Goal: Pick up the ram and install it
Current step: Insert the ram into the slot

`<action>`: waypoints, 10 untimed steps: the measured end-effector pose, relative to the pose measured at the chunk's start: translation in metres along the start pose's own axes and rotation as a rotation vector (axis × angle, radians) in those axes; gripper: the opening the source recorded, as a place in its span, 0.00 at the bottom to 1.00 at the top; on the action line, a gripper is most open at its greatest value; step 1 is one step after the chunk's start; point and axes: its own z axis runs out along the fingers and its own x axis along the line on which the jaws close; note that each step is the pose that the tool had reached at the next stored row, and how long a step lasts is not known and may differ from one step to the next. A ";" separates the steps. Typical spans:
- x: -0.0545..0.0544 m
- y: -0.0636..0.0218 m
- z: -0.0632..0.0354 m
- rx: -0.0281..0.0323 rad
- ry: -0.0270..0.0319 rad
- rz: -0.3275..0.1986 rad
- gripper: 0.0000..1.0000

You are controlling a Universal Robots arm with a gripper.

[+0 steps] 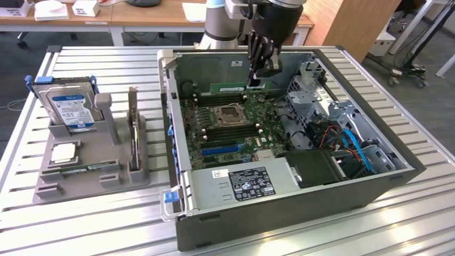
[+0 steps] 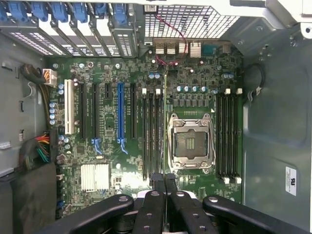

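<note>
The ram (image 1: 236, 86), a thin green stick, hangs level inside the open computer case (image 1: 398, 176), with my gripper (image 1: 257, 80) shut on its end toward the exterior view's right. It is held well above the near memory slots of the motherboard (image 1: 227, 133), on the near side of the CPU socket (image 1: 229, 113). In the wrist view the ram (image 2: 165, 122) appears edge-on as a thin line running out from my gripper (image 2: 164, 181). It lies over the black memory slots (image 2: 152, 131) beside the CPU socket (image 2: 190, 143). It does not touch a slot.
A grey parts stand (image 1: 85, 176) on the exterior view's left holds a silver hard drive (image 1: 69, 108) and an upright expansion card (image 1: 133, 128). Inside the case sit a power supply (image 1: 245, 184), blue and red cables (image 1: 352, 141) and a metal drive cage (image 1: 313, 93).
</note>
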 end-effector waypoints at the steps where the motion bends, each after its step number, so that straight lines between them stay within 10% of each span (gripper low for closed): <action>1: 0.000 0.0000 0.0010 0.0000 0.0001 0.000 0.11; 10: 0.001 -0.0006 0.0133 0.0000 0.0001 0.000 0.11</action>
